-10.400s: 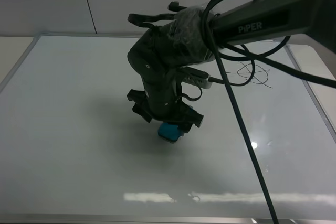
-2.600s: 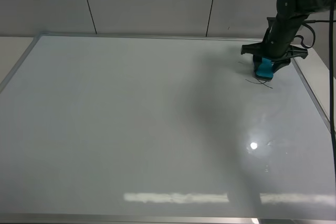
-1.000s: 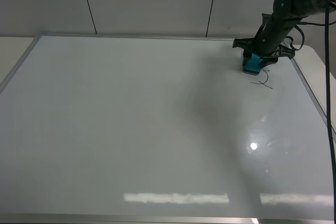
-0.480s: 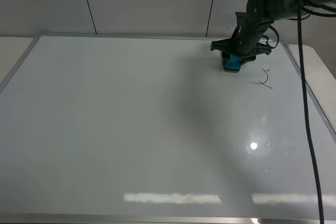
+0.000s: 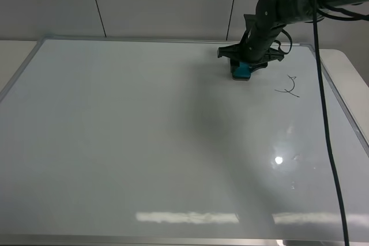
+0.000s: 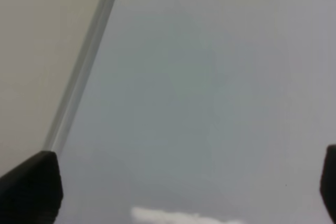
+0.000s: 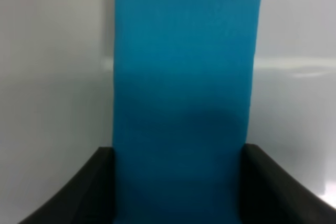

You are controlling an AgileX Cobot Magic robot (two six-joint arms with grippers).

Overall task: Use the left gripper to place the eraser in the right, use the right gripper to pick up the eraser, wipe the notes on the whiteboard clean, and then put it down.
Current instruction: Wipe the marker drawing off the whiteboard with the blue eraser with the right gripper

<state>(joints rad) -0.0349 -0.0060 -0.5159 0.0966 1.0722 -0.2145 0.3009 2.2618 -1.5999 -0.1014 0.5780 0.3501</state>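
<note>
The whiteboard [image 5: 144, 142] fills the exterior high view. My right gripper [image 5: 244, 65] is shut on the teal-blue eraser [image 5: 240, 71] and presses it to the board near its far edge, right of the middle. In the right wrist view the eraser [image 7: 184, 93] sits between the two black fingers [image 7: 79, 192]. A small remnant of the notes [image 5: 288, 87], a curved black stroke, lies to the right of the eraser. My left gripper [image 6: 184, 192] is open and empty over the board near its left frame; it does not show in the exterior high view.
The board's silver frame [image 5: 17, 73] runs along the left side, and it also shows in the left wrist view [image 6: 84, 66]. A black cable [image 5: 326, 136] hangs from the right arm across the board's right part. A bright light reflection [image 5: 279, 160] sits on the board.
My right gripper has slid the eraser leftward along the board's far edge, away from the scribble. Most of the notes are wiped; only a small curved stroke is left.
</note>
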